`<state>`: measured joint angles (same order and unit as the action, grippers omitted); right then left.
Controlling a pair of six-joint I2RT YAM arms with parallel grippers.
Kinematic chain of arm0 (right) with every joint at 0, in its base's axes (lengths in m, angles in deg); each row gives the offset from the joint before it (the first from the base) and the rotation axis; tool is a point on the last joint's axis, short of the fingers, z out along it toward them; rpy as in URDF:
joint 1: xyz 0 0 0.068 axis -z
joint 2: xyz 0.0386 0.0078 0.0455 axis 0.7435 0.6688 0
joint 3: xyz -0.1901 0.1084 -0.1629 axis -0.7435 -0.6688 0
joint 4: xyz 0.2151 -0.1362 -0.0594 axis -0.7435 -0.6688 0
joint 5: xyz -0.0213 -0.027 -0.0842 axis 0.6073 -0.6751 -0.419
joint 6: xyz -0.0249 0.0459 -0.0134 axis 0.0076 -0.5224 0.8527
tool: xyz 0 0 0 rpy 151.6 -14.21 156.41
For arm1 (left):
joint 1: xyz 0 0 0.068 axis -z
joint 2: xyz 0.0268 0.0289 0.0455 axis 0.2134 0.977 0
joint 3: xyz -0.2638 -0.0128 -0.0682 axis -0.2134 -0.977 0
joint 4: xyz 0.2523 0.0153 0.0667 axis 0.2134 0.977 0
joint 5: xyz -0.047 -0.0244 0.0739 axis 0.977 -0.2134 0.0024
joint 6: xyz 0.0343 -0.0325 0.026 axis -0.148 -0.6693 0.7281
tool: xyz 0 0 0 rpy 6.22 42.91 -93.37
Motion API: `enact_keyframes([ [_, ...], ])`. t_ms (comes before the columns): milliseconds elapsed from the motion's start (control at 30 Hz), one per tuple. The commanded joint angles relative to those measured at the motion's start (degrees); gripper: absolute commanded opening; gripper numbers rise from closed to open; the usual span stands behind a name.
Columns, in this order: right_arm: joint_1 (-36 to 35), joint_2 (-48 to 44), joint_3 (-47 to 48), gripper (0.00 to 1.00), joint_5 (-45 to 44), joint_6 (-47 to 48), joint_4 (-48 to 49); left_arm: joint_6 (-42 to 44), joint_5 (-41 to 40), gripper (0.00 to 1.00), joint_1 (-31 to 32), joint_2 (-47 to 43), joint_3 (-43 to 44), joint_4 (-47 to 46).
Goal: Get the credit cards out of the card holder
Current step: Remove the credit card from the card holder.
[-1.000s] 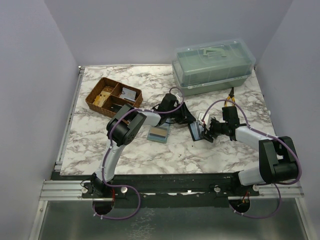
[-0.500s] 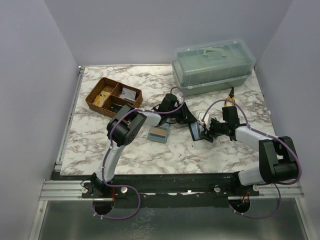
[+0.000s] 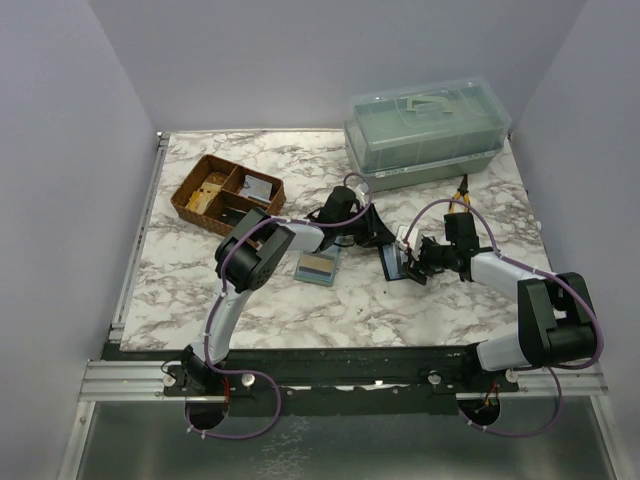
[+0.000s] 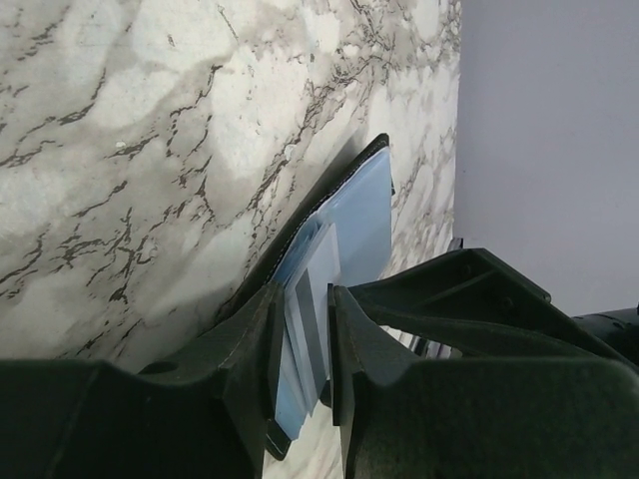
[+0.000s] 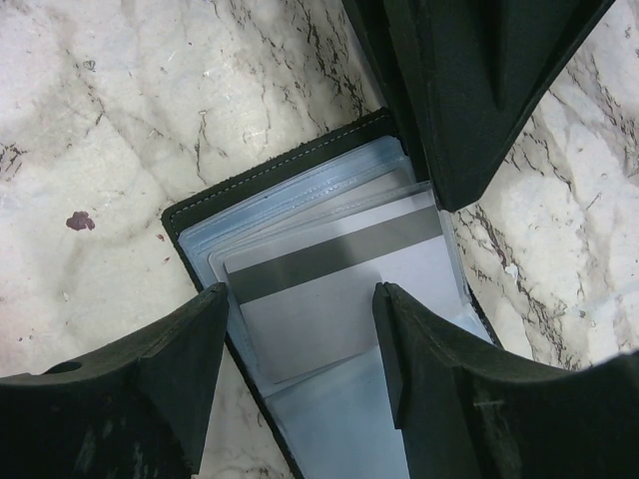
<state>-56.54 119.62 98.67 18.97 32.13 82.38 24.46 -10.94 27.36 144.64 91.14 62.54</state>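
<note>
- Lying open on the marble table (image 3: pixel 200 270), right of centre, the card holder (image 5: pixel 262 172) sits between both grippers.
- A striped credit card (image 5: pixel 339 289) protrudes from its sleeve; in the right wrist view its long axis runs lower left to upper right.
- The left gripper (image 4: pixel 303 319) is part open at that card's end.
- The right gripper (image 5: pixel 300 299) stands spread, straddling the card.

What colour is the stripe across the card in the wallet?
The stripe is dark grey on a pale grey card; right wrist view shows it best.
</note>
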Motion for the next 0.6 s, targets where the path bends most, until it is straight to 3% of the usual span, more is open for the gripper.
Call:
enact_keyframes([
  [0, 0.4, 1.2, 1.1, 0.64, -2.3, 0.7, 0.6, 0.2, 3.5, 0.28, 1.2, 0.7, 1.3, -0.6],
  [267, 0.3, 0.6, 0.5, 0.76, -2.6, 0.3, 1.5, 0.0, 4.0, 0.27, 1.3, 0.8, 1.1, -1.1],
  [567, 0.4, 0.8, 1.0, 0.77, -2.5, -0.5, 0.9, -0.7, 4.3, 0.32, 1.7, 0.9, 0.5, -2.0],
])
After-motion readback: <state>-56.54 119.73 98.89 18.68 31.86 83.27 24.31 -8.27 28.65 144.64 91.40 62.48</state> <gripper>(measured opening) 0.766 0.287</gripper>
